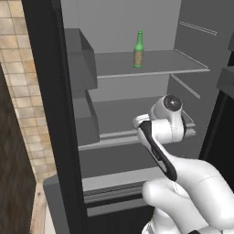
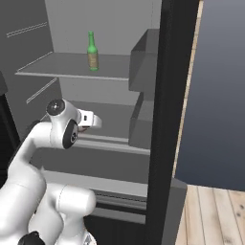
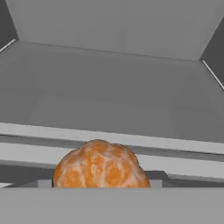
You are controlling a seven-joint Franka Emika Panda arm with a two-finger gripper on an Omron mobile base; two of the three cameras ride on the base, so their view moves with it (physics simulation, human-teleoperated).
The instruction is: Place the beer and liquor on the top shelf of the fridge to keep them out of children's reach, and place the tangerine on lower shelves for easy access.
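Beer [image 1: 138, 49] upright on top shelf [image 1: 183, 64], open fridge [image 1: 114, 18]

left base view: the open fridge [image 1: 137, 27] is seen from behind and left of the arm, looking forward and slightly down; its black door edge is set at the left of the picture.
right base view: the same interior is seen from behind and right of the arm, the door edge set at the right.
shared part: the top shelf [image 1: 183, 68] with the beer [image 1: 138, 49] upright on it (seen mirrored from the two sides), and the lower shelves [image 2: 115, 143].
hand view: taken along the gripper, very near; a shelf lip [image 3: 175, 148] and the grey floor beyond are seen just ahead of the fingers, the tangerine [image 3: 100, 165] closest.
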